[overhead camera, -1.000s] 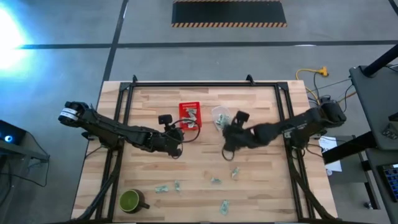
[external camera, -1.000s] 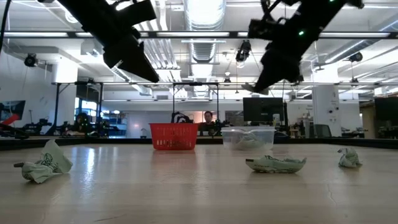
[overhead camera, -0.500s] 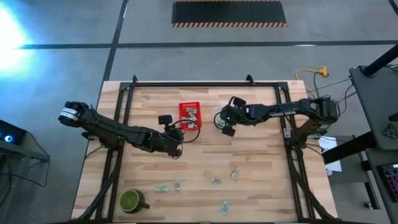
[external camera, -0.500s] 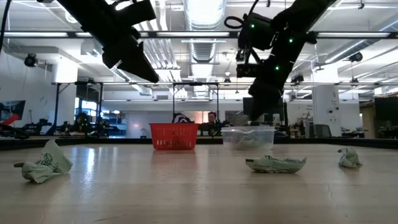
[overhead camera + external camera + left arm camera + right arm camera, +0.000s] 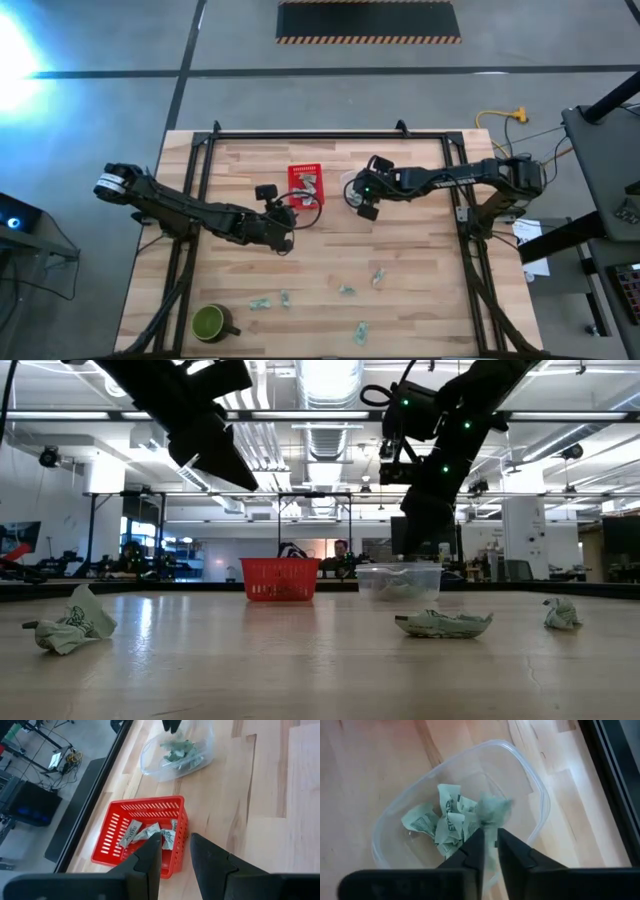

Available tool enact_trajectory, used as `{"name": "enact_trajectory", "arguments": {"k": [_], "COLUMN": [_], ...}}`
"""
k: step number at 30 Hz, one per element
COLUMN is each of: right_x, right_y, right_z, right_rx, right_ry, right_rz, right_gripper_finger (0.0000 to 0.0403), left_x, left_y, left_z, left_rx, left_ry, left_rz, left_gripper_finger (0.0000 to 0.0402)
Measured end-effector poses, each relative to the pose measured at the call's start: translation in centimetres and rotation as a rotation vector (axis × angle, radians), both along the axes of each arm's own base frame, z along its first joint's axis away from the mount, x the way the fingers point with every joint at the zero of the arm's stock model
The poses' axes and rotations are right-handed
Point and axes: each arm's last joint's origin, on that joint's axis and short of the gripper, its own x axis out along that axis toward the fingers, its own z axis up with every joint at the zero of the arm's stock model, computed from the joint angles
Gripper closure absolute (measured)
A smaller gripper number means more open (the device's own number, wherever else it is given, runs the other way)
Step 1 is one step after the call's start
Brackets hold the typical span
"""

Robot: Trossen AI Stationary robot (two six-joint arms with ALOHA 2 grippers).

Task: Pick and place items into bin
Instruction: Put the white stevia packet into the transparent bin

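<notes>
Several crumpled pale green-and-white items [image 5: 346,291] lie on the near half of the table. More sit in the red basket [image 5: 306,185] and in a clear plastic container [image 5: 535,785]. My right gripper [image 5: 490,832] hangs above the clear container [image 5: 350,183], shut on one item [image 5: 492,810]. My left gripper [image 5: 175,840] hovers open and empty over the near edge of the red basket [image 5: 112,855], where a few items [image 5: 150,832] lie. My right gripper pinches one crumpled item between its two fingers, by the lower part [image 5: 491,826] at the fingertips. The fingers point down from above. The item is lifted clear and sticks out past the fingertips over the clear container.
A green mug [image 5: 210,322] stands near the table's near left corner. In the low view, loose items lie at the left [image 5: 70,625], the middle [image 5: 443,623] and the right [image 5: 562,613]. A dark frame [image 5: 300,135] runs along the table's far and side edges.
My right gripper has travelled from the middle of the table toward the far edge, ending above the clear container. It has held still there for the last half second.
</notes>
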Motion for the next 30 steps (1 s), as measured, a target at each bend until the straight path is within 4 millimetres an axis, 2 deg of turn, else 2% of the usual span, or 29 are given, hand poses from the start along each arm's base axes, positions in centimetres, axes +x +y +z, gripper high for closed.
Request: {"name": "enact_trajectory", "arguments": {"k": [9,19,24,30], "right_x": [0.0,-0.4,-0.9,-1.7], "right_y": [0.5,4.3,6.9,10.2], "right_z": [0.1,1.2,1.5,0.7], "right_rx": [-0.001,-0.011,0.141,0.389], "right_ry": [0.002,0.028,0.019,0.032], "right_rz": [0.019,0.184,0.337,0.485], "right_gripper_finger": [0.0285,0.0277,0.0285,0.0293], "left_x": [0.1,0.1,0.1,0.1], "left_y": [0.0,0.0,0.0,0.0], "left_z": [0.1,0.0,0.0,0.1], "left_rx": [-0.004,-0.003,-0.002,-0.003], "left_ry": [-0.017,-0.012,-0.011,-0.015], "left_rz": [-0.001,-0.004,-0.006,-0.006], "left_gripper_finger": [0.0315,0.0315,0.0315,0.0315]}}
